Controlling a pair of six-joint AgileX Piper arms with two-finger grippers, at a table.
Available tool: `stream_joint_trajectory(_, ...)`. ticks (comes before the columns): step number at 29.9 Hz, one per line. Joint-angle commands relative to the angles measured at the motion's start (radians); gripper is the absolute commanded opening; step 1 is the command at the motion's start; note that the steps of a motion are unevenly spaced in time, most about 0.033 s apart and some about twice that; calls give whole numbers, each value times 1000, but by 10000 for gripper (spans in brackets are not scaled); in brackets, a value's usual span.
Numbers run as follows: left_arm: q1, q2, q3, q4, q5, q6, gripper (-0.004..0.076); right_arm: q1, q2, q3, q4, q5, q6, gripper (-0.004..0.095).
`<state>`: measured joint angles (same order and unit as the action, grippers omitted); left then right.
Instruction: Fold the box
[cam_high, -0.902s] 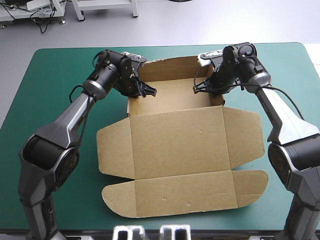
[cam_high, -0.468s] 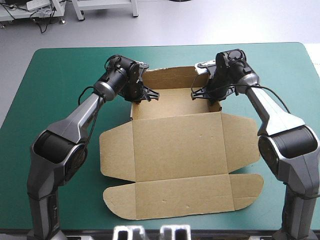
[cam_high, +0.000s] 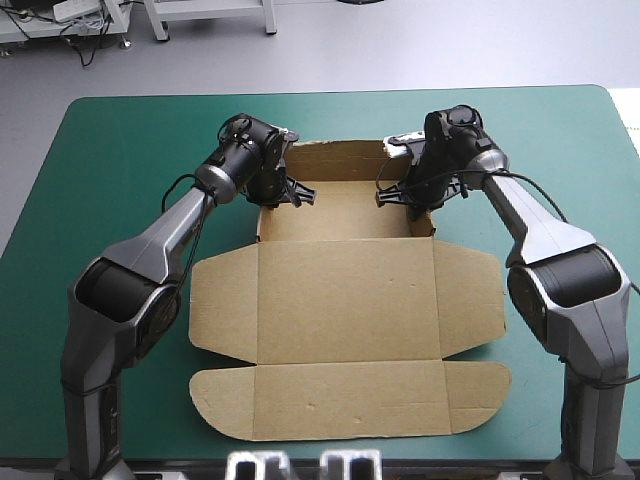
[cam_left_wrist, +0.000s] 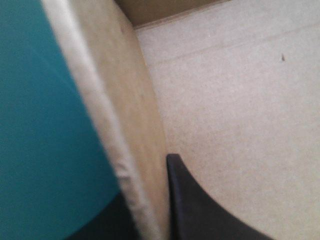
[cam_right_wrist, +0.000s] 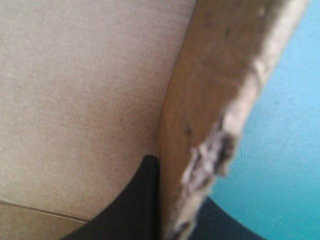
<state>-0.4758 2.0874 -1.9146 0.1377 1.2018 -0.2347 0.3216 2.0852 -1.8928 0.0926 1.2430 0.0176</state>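
Observation:
The brown box (cam_high: 345, 290) lies in the middle of the teal-green table, its lid and flaps flat toward the near edge. Its tray (cam_high: 345, 205) at the far end has raised walls. My left gripper (cam_high: 292, 190) is at the tray's left wall and my right gripper (cam_high: 395, 192) is at its right wall. In the left wrist view the left wall (cam_left_wrist: 117, 125) stands between my black fingers (cam_left_wrist: 200, 210), one inside the tray and one outside, shut on it. The right wrist view shows the ragged right wall (cam_right_wrist: 210, 90) pinched the same way by the right fingers (cam_right_wrist: 135, 205).
The teal-green cover (cam_high: 120, 150) shows all round the box, with wide bare strips to the left and right of it. The lid's rounded front flap (cam_high: 350, 400) reaches close to the table's near edge.
Both grippers have moved down while holding the side walls. The whole box has come down with them.

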Motion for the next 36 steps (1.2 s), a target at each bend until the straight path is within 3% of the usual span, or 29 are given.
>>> stream_joint_trajectory(1,-27,-47,-32,-96,-58,31,4,19,-43,-28,90,13,-43,-24)
stream_joint_trajectory(5,-24,-51,-32,-103,-54,33,123,19,-43,-28,85,13,-96,61)
stream_joint_trajectory(7,-17,-53,-34,-115,-37,33,229,19,-43,-28,101,13,-98,210)
stream_joint_trajectory(12,6,-53,-34,-125,64,77,554,19,-54,-28,115,13,-93,701)
stream_joint_trajectory(15,25,-65,-32,-138,92,77,676,19,-74,-30,93,13,-73,830)
stream_joint_trajectory(23,50,-166,-34,-113,75,81,686,18,-183,-30,-37,13,-70,832)
stream_joint_trajectory(31,50,-305,-34,-62,70,138,670,16,-306,-30,-59,13,-82,832)
stream_joint_trajectory(34,50,-382,-34,-64,85,196,566,16,-360,-30,-57,13,-98,832)
stream_joint_trajectory(36,50,-451,-27,-83,92,241,430,16,-403,-30,-57,13,-115,832)
